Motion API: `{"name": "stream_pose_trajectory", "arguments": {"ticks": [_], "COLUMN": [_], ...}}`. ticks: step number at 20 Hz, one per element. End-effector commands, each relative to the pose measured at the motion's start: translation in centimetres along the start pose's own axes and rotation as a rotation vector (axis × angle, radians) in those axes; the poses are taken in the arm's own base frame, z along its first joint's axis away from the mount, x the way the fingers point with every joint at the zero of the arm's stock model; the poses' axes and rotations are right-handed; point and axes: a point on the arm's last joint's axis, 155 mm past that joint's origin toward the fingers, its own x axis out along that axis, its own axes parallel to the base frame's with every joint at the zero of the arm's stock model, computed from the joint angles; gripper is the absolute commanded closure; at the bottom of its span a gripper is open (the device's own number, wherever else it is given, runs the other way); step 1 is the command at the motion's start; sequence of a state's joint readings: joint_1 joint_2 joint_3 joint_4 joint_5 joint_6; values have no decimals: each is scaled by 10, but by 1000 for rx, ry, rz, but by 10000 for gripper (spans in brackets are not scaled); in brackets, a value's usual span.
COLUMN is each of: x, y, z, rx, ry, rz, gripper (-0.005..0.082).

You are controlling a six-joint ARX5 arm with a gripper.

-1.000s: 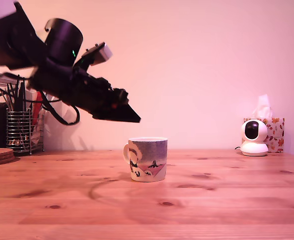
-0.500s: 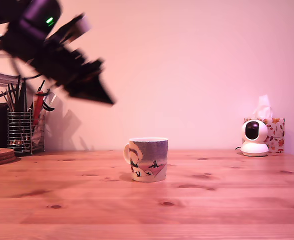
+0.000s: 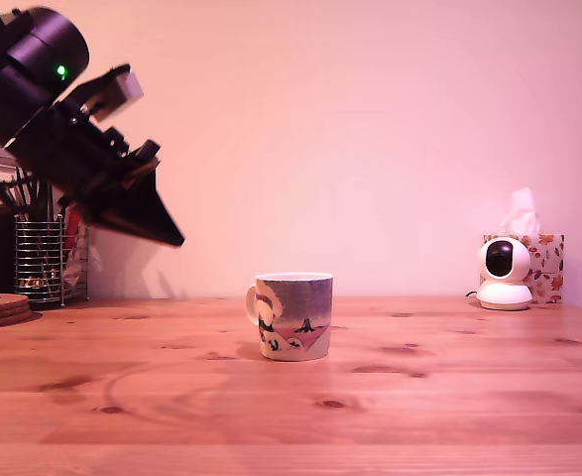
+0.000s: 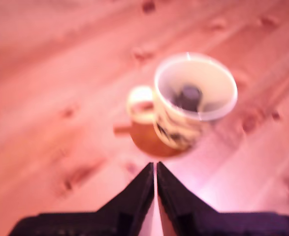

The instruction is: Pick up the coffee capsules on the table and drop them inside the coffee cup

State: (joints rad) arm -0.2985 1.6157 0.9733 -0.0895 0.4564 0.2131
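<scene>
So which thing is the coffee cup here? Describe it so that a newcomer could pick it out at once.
Start from the broad pine table. Near its middle in the exterior view stands the coffee cup, far from the wire-mesh pen holder at that view's left and the small white camera at its right. It alone is a cream, handled mug printed with purple sky, snow and dark figures.

Upright coffee cup (image 3: 292, 315), dark capsule (image 4: 187, 96) inside

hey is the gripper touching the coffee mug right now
Apart. In the exterior view the gripper hangs in the air, up and toward that view's left of the mug, with bare wall showing between them.
</scene>
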Motion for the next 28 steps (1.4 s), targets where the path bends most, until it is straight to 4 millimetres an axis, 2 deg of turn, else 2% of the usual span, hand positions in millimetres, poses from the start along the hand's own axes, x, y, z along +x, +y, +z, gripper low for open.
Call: {"name": "stream_pose_trajectory", "arguments": {"ticks": [1,3,9,13,16,23,28], "x": [-4,-3,-3,-2,-3,-6,-13], "y": [-4,-5,-16,-37,-52,-70,-86], "z": [-4,-5,-25,-29,-44,-49,-56], "rx": [3,-5,-41,-44,-64,-78,-165], "ry": [2,4,86,102,170,198,237], "rz": [-8,-10,-47,-123,-160,-227,-300], "gripper": [793,793,793,793,793,793,793]}}
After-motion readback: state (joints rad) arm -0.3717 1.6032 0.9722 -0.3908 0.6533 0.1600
